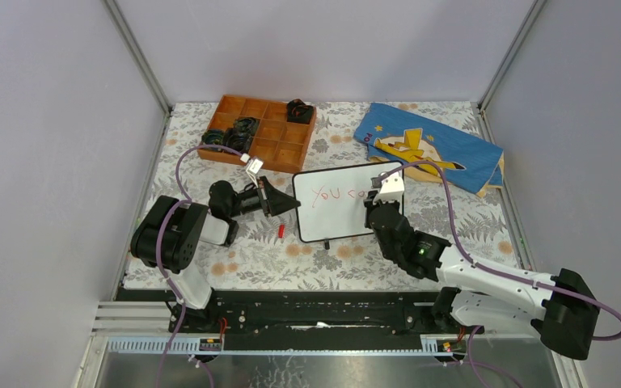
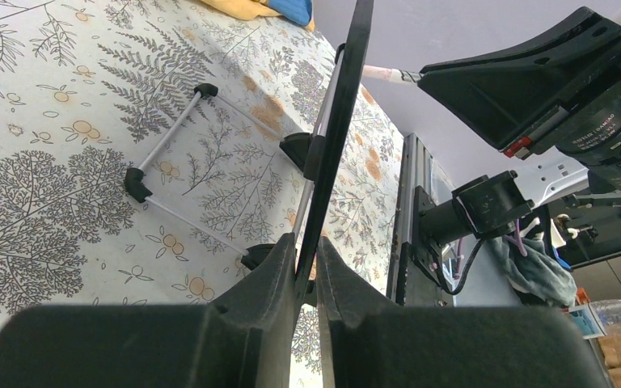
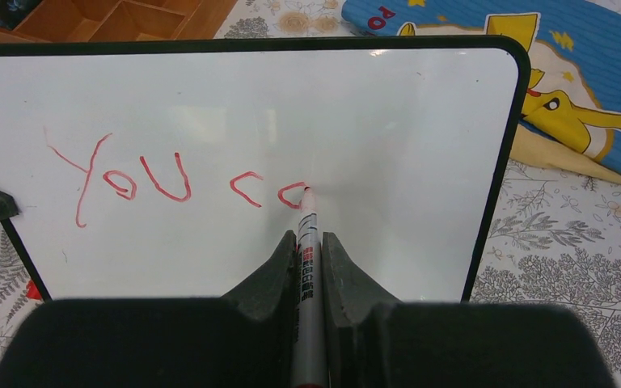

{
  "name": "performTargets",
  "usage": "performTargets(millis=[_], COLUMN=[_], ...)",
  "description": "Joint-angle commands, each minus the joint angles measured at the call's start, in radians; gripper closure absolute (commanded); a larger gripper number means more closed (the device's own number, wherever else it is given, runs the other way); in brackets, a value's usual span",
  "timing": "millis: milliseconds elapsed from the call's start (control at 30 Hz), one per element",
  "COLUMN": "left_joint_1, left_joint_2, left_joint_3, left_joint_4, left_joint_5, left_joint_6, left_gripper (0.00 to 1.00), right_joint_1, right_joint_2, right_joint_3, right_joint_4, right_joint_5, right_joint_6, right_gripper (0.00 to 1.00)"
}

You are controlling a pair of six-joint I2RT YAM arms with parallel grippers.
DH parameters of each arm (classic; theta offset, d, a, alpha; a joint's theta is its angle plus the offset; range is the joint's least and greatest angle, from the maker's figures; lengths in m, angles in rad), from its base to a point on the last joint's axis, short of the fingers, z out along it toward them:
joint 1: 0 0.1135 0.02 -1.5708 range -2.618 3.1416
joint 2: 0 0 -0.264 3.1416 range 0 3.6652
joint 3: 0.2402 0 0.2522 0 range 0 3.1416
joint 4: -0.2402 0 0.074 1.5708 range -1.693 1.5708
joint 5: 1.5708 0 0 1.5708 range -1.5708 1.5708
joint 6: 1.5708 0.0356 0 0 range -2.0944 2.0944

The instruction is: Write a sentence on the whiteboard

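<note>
The whiteboard (image 1: 333, 221) stands tilted in the middle of the table on its wire stand (image 2: 170, 174). My left gripper (image 1: 291, 204) is shut on the board's left edge, and the left wrist view shows the black frame (image 2: 341, 105) pinched between the fingers of that gripper (image 2: 307, 246). My right gripper (image 3: 310, 236) is shut on a grey marker (image 3: 307, 259). The marker's tip touches the board (image 3: 372, 121). The sentence (image 3: 133, 179) reads "You c" in red, plus a partly drawn letter at the tip.
An orange compartment tray (image 1: 268, 129) with black items sits at the back left. A blue cloth with a yellow figure (image 1: 428, 145) lies at the back right. A small red cap (image 1: 280, 231) lies on the floral tablecloth left of the board.
</note>
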Motion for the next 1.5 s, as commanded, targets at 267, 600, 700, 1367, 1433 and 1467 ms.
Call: performTargets(millis=[267, 600, 700, 1367, 1433, 1467], left_joint_1=[-0.01, -0.011, -0.01, -0.013, -0.014, -0.015], left_joint_2=[-0.016, -0.016, -0.02, -0.027, -0.028, -0.029], left_joint_3=[0.024, 0.025, 0.023, 0.023, 0.023, 0.024], left_joint_4=[-0.008, -0.012, -0.014, -0.027, -0.029, -0.032], left_joint_5=[0.011, 0.009, 0.008, 0.008, 0.009, 0.009], left_joint_6=[0.028, 0.029, 0.032, 0.038, 0.04, 0.041], left_gripper=[0.8, 0.8, 0.8, 0.8, 0.8, 0.8], right_joint_1=[-0.016, -0.017, -0.017, -0.024, -0.029, -0.031], right_joint_2=[0.012, -0.038, -0.048, -0.084, -0.071, -0.065], right_joint_3=[0.04, -0.005, -0.011, 0.014, 0.017, 0.019], right_joint_4=[0.045, -0.012, -0.021, 0.037, 0.045, 0.049], right_joint_5=[0.009, -0.004, -0.004, 0.01, 0.004, 0.001], right_joint_6=[-0.009, 0.031, 0.034, -0.007, -0.005, -0.004], right_gripper=[1.0, 1.0, 1.0, 1.0, 1.0, 1.0])
